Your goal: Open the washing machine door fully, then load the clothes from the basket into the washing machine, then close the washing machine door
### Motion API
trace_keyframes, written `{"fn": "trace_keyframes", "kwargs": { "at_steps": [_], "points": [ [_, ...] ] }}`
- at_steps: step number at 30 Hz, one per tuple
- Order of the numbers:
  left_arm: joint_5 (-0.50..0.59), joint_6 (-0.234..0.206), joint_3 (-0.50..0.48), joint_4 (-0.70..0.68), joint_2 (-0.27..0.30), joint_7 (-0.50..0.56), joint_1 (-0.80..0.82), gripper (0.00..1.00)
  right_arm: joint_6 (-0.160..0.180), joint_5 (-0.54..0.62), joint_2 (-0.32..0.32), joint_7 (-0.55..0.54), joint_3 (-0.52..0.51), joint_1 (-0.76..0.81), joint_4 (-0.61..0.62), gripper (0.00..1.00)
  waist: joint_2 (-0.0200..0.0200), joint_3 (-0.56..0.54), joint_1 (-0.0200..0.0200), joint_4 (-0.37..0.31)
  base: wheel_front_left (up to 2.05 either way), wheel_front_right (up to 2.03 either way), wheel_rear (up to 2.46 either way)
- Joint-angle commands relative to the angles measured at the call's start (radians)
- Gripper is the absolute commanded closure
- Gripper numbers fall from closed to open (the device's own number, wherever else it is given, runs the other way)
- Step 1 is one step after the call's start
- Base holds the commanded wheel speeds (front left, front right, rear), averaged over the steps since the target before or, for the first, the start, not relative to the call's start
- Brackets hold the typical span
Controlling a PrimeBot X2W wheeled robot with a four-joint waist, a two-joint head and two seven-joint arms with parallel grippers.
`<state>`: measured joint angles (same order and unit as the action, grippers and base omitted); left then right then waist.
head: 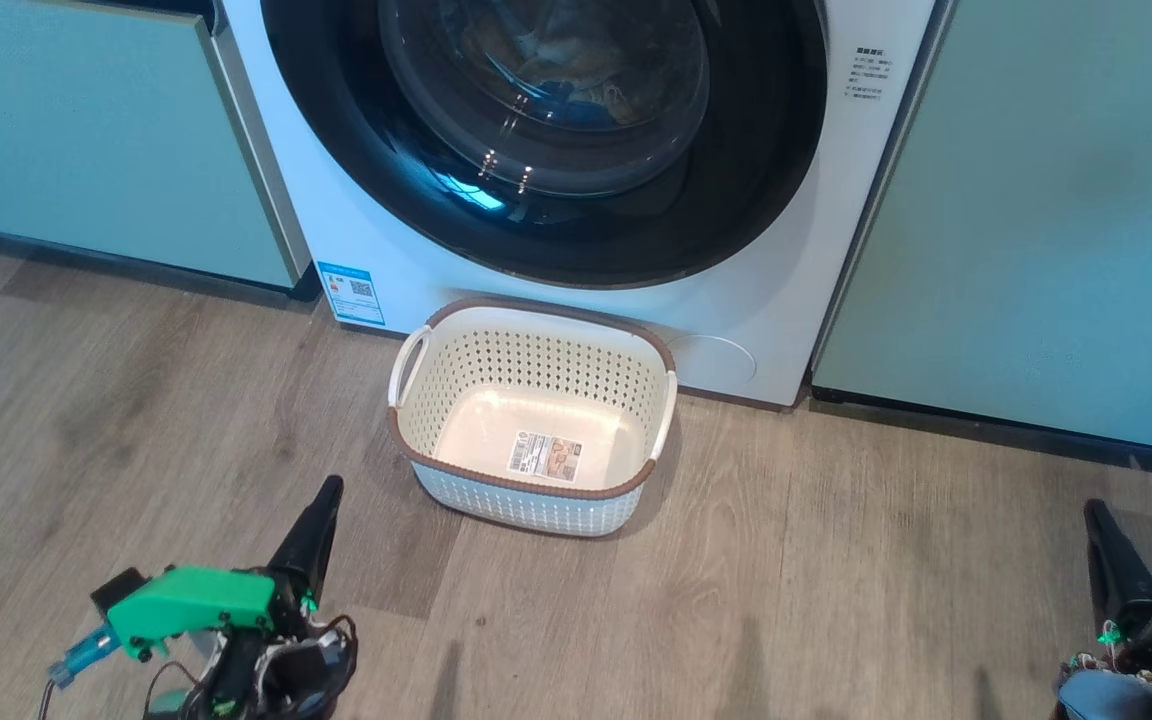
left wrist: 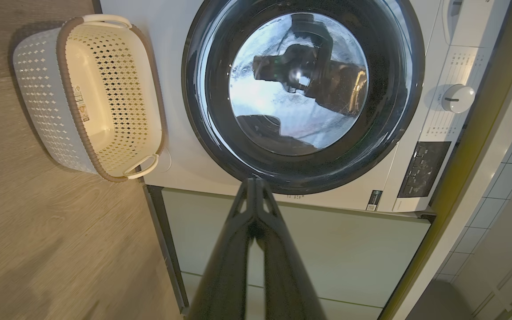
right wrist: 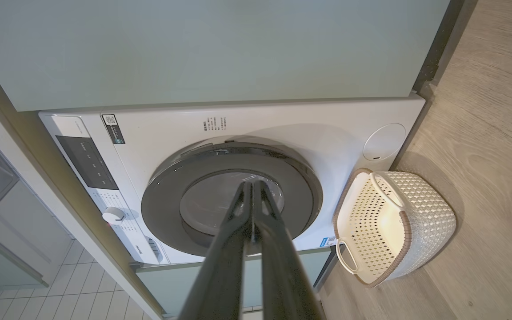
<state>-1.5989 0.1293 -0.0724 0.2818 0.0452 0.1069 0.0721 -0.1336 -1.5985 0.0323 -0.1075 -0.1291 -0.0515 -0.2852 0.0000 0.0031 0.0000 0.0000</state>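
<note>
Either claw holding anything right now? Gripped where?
Nothing held. The left claw and the right claw are both shut empty, clear of the basket and the washing machine door.

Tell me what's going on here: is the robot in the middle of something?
Nothing is being handled at this moment. The left gripper and right gripper are both shut, hold nothing and hang above the wooden floor, apart from the washing machine. The washing machine door looks closed, and some fabric, likely the clothes, shows through its glass. The basket sits on the floor just in front of the machine, with just a label inside.
</note>
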Motion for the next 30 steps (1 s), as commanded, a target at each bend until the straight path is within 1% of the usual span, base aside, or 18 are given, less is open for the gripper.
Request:
{"fn": "trace_keyframes", "kwargs": {
  "at_steps": [1,30],
  "points": [
    [-0.009,0.001,-0.042,-0.037,0.005,0.007,0.036,1.0,0.003,-0.01,0.018,-0.006,0.015,-0.056,0.04,1.0,0.0,0.0,0.0,0.0,0.0,0.0,0.0],
    [-0.01,0.001,-0.042,-0.037,0.005,0.006,0.036,1.0,0.003,-0.01,0.018,-0.006,0.015,-0.056,0.04,1.0,0.0,0.0,0.0,0.0,0.0,0.0,0.0]
  ]
}}
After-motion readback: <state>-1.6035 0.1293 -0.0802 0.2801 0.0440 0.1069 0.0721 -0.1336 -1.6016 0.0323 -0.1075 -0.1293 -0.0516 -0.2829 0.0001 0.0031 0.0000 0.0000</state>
